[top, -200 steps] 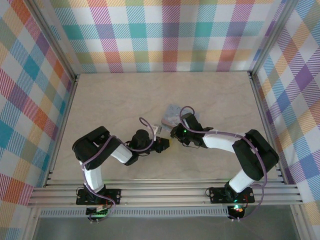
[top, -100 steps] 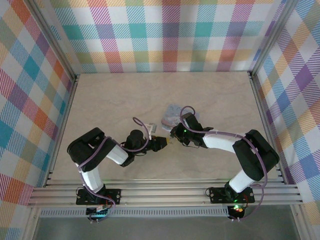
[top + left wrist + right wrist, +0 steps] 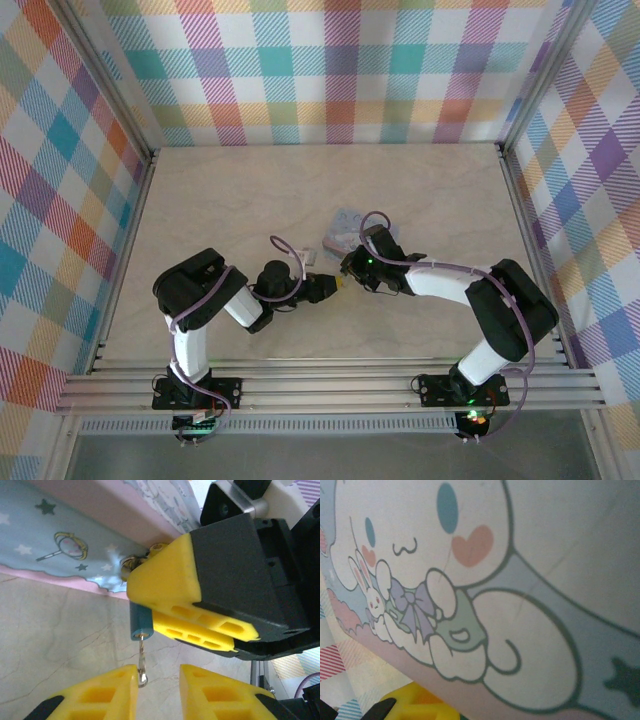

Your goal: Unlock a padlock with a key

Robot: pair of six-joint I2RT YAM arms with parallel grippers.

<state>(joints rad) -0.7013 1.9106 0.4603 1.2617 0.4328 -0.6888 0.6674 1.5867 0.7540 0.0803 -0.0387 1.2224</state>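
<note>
The right fingers (image 3: 165, 582) are clamped on the edge of the padlock (image 3: 60, 540), near the middle of the bench (image 3: 55, 650). I think they hold it this way so that its blue round keyhole part (image 3: 141, 625) points toward the other arm. The key (image 3: 142, 662), a thin metal sliver, seems to sit in this blue part. The left fingers (image 3: 105, 692) are apart, with the end of the key between them, close to one finger and not pinched. Probably they are placed to grip and turn it. Behind the padlock is a flat pale blue block with a pink border, small stars and a white cartoon animal printed on its face.
</note>
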